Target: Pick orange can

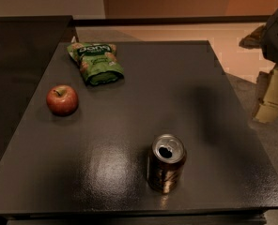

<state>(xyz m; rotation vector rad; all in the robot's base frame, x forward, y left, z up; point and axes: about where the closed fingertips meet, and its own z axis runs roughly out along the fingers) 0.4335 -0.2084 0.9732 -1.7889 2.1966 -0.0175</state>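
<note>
The orange can (166, 164) stands upright on the dark table (143, 93), near the front edge and a little right of centre. Its body is dark brownish-orange with paler diagonal markings, and its silver top is opened. My gripper (270, 97) hangs at the far right edge of the view, beyond the table's right side. It is well up and to the right of the can and holds nothing that I can see. The arm's grey body (276, 36) is above it, partly cut off by the edge of the view.
A red apple (62, 100) sits at the table's left. A green snack bag (95, 63) lies at the back left. A second dark surface (17, 69) adjoins on the left. Pale floor shows behind and to the right of the table.
</note>
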